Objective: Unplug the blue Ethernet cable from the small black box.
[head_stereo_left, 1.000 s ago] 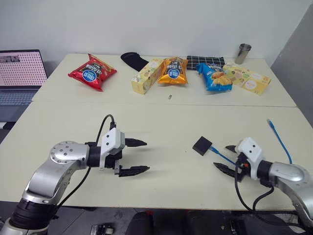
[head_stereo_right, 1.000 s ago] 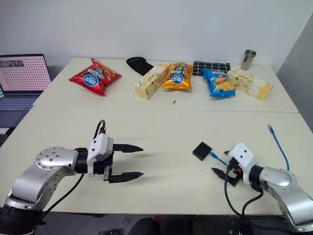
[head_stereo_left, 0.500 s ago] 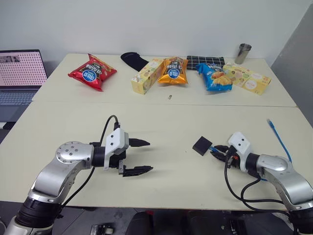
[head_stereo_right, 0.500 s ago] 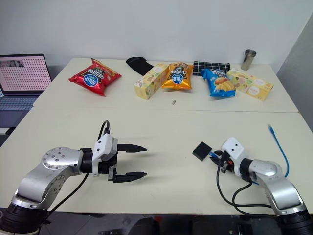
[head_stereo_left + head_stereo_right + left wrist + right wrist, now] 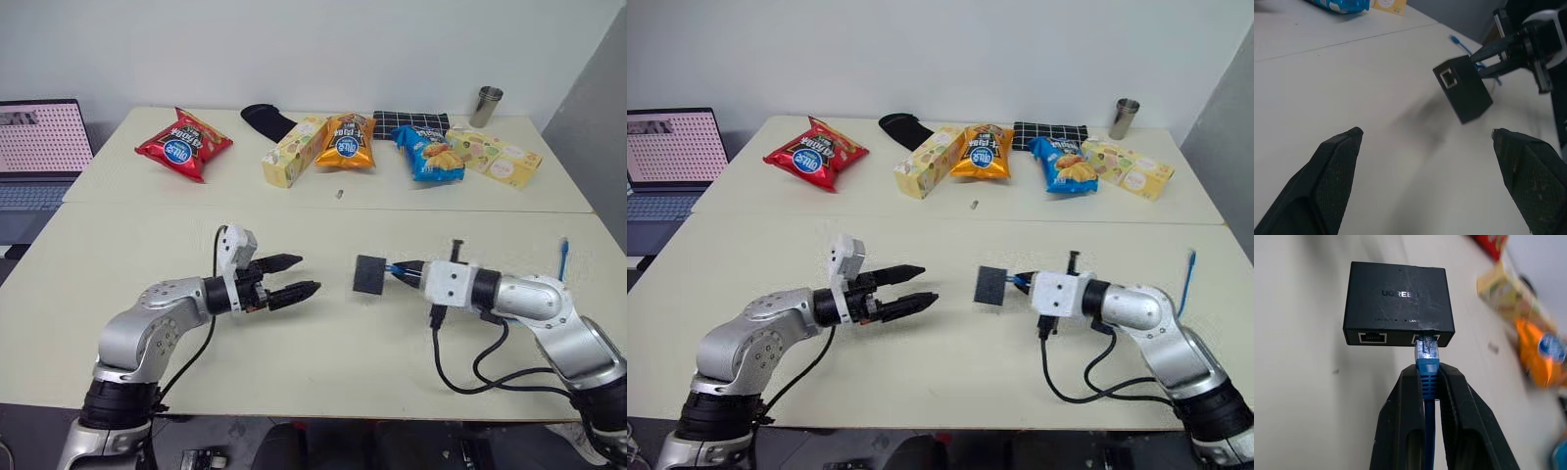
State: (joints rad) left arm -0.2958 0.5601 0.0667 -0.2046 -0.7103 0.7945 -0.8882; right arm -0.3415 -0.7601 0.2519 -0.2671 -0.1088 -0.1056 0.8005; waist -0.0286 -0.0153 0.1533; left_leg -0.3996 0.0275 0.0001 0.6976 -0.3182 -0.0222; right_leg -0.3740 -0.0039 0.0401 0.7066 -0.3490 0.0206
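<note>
Right fingers (image 5: pixel 1425 396) pinch the blue Ethernet cable (image 5: pixel 1427 363), seemingly plugged into the small black box (image 5: pixel 1398 296); left fingers (image 5: pixel 294 277) spread wide.

The small black box (image 5: pixel 370 274) is hanging clear of the table, just past the tips of the right gripper (image 5: pixel 411 270) and well apart from the left gripper (image 5: pixel 299 277), whose spread fingers are pointing toward it. It is a matte squarish block showing white lettering on its broad face and two ports along one narrow side. The blue Ethernet cable (image 5: pixel 1428 363) is sitting plugged into one of those ports, its clear tip inside and its bright blue boot pinched between the right gripper's fingers. The cord is running back along that gripper, and its far end (image 5: pixel 564 253) is sticking up behind the right arm.
</note>
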